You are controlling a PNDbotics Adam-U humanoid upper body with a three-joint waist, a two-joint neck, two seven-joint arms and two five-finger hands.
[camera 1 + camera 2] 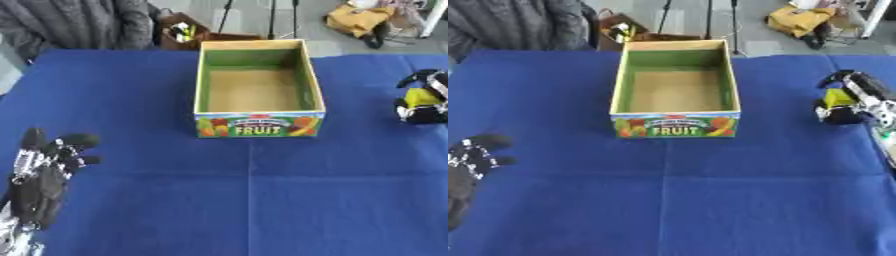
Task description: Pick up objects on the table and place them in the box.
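Observation:
An open cardboard box (260, 125) with green inner walls and "FRUIT" printed on its front stands at the middle of the blue table; I see only its bare brown floor inside. Well to the right of the box, at the table's right edge, my right hand (852, 102) has its black fingers curled round a small yellow object (838, 97). Down in the lower left corner my left hand (44, 175) hovers open above the table, fingers pointing right, holding nothing and far from the box.
The blue cloth (254, 200) covers the whole table, with a fold line running across its middle. A person in grey (79, 22) sits at the far left edge. Beyond the table, a brown bag (179, 32) and a yellow bundle (357, 19) lie on the floor.

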